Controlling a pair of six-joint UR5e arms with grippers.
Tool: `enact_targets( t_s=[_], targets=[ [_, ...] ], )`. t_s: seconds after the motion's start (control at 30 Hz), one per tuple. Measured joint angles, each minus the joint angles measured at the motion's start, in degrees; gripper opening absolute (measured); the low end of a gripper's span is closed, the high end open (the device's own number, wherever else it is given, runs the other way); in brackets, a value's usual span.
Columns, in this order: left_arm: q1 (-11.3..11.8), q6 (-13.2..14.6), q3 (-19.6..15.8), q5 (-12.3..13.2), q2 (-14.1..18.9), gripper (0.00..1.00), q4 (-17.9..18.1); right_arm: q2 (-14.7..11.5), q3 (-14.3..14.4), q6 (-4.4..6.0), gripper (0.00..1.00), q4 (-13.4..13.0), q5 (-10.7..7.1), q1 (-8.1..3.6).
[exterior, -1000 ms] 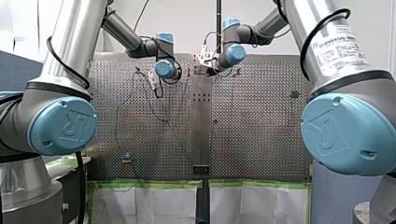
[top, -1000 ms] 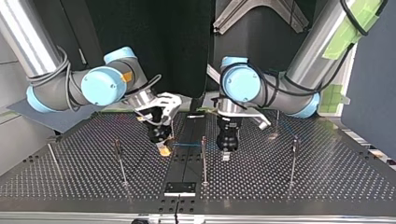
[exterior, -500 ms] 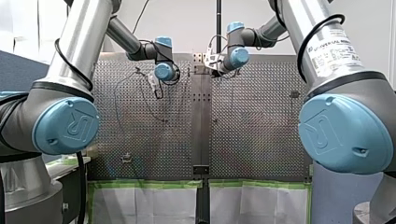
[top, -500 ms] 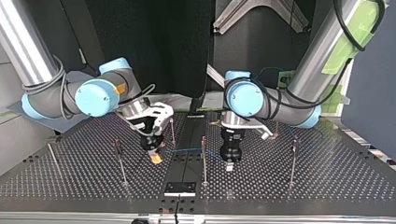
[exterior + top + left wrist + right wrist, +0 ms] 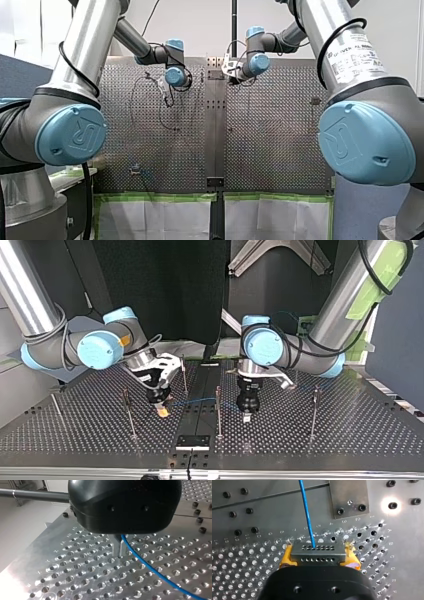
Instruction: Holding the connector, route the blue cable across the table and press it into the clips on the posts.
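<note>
In the right wrist view my right gripper (image 5: pixel 318 555) is shut on the grey connector (image 5: pixel 317 551), a yellow pad (image 5: pixel 286 556) on each side. The blue cable (image 5: pixel 308 512) leaves the connector and runs ahead over the table. In the top view my right gripper (image 5: pixel 161 409) hangs low at the left of the centre strip. The cable (image 5: pixel 197 401) goes from it past a thin post (image 5: pixel 218 410) to my left gripper (image 5: pixel 246 415). In the left wrist view the cable (image 5: pixel 150 570) runs out from under my left gripper's (image 5: pixel 120 553) tip, just above the perforated plate.
Several thin upright posts stand on the table: (image 5: pixel 128 412), (image 5: pixel 184 374), (image 5: pixel 314 410), (image 5: pixel 56 407). A small black bracket (image 5: pixel 192 441) sits on the centre strip near the table's edge. A grey screwed plate (image 5: pixel 349 497) lies ahead of the connector.
In the top view my right gripper has carried the connector to the left and nearer the camera. My left gripper has come nearer the camera. The cable now stretches between them.
</note>
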Motion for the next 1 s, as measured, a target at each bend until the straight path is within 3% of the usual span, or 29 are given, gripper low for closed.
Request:
enact_targets(
  t_s=[0.07, 0.1, 0.13, 0.2, 0.23, 0.63, 1.0],
  targets=[
    [-0.1, 0.0, 0.0, -0.1, 0.0, 0.62, -0.7, 0.0, 0.0, -0.03, 0.0, 0.0, -0.04, -0.03],
    [-0.2, 0.0, 0.0, -0.1, 0.0, 0.62, -1.1, 0.0, 0.0, -0.04, 0.0, 0.1, -0.06, -0.03],
    [-0.2, 0.0, 0.0, -0.1, 0.0, 0.76, -1.4, 0.0, 0.0, -0.05, 0.0, 0.1, -0.07, -0.04],
    [-0.3, 0.0, 0.0, -0.3, 0.0, 0.76, -2.3, 0.0, -0.1, -0.1, 0.0, 0.1, -0.11, -0.08],
    [-0.4, 0.0, 0.0, -0.4, 0.0, 1.0, -2.6, 0.0, -0.1, -0.11, 0.0, 0.1, -0.12, -0.1],
    [-1.2, 0.5, -0.4, -1.6, 1.8, 1.0, -8.7, -0.5, -0.1, -0.14, 0.0, 0.3, -0.17, -0.24],
    [-2.9, 0.5, -5.0, -1.5, 6.7, 1.0, -12.3, -2.0, -0.1, 0.11, 0.0, 0.7, 0.03, -0.76]
  ],
)
